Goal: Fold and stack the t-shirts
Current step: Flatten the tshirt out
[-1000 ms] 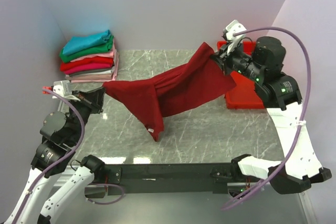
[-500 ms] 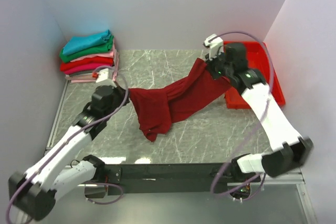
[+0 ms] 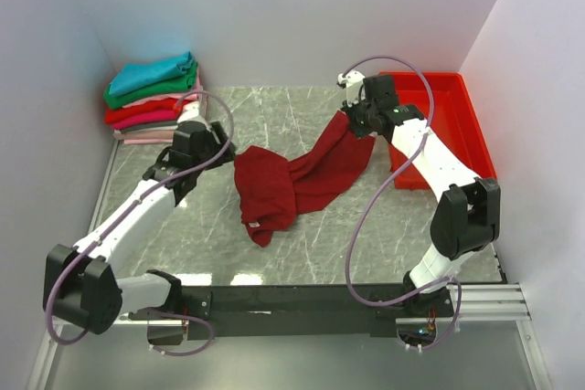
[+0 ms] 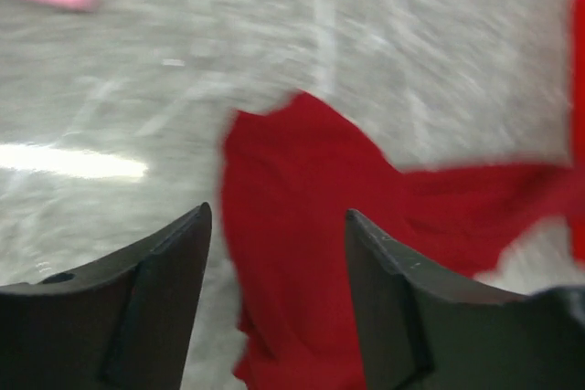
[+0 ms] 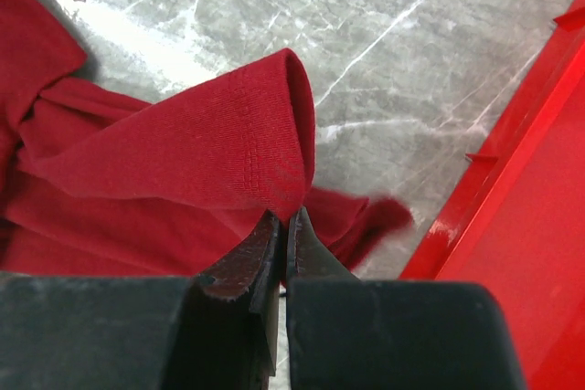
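Two arms reach over a grey marble desk (image 3: 366,226). One dark red t-shirt (image 3: 274,184) lies crumpled at the desk's middle. Just left of it, the left end effector (image 3: 224,149) has its fingers spread, nothing between them. Farther back, the right end effector (image 5: 285,216) is pressed together, pinching the shirt's hem and lifting that end. Folded t-shirts (image 3: 154,98) are stacked in the far left corner; a red tray (image 3: 454,118) sits far right.

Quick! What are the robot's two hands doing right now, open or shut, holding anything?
Left gripper: open, holding nothing.
Right gripper: shut on an edge of the large dark red cloth t-shirt.
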Controlling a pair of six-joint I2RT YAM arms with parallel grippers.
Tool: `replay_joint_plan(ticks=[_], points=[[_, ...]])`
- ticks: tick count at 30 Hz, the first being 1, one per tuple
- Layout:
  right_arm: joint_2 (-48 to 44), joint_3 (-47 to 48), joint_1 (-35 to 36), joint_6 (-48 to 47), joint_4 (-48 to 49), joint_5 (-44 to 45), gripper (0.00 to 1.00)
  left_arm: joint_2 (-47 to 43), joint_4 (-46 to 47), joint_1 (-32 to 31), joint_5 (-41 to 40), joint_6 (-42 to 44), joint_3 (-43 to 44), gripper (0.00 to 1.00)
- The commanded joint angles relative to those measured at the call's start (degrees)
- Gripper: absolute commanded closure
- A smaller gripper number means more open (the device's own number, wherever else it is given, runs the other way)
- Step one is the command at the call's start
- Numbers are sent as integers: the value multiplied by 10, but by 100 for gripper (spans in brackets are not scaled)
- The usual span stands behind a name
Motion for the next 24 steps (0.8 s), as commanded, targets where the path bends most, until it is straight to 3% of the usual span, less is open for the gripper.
replay_joint_plan(ticks=[1,4,9,13,24], points=[[-19,18,-6,5,30,-11,100,-41,-8,-56,125,71,26,34],[-19,5,-9,9,31,-24,100,-74,-8,-111,215,109,-3,34],[-9,2,-17,12,27,-38,100,-59,-29,-210,221,166,-23,35],[-3,3,-26,17,21,-52,100,-8,-31,-298,136,179,-15,33],[6,3,-46,25,14,-90,100,123,-46,-363,-4,157,3,36]])
